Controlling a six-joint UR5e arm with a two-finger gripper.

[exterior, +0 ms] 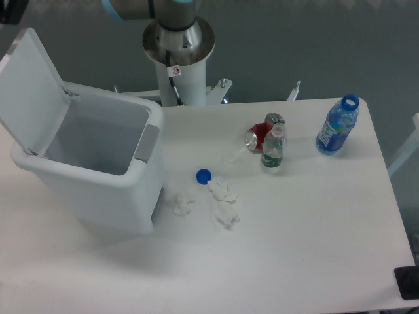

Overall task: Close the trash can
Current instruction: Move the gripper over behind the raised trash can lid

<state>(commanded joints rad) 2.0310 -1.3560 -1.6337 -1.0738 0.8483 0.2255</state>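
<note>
So the claw [12, 9] sits mostly out of view, can't tell if it's wide or narrow, and the trash can [98, 176] lid [33, 91] stands propped open right below it, slightly to its right.

Trash can [98, 183] left of bottles [272, 149]

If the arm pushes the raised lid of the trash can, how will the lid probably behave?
The lid looks flat and stiff, so it should swing on its hinge rather than bend. The trash can appears empty, hence probably light: a hard push may slide or tip it.
</note>
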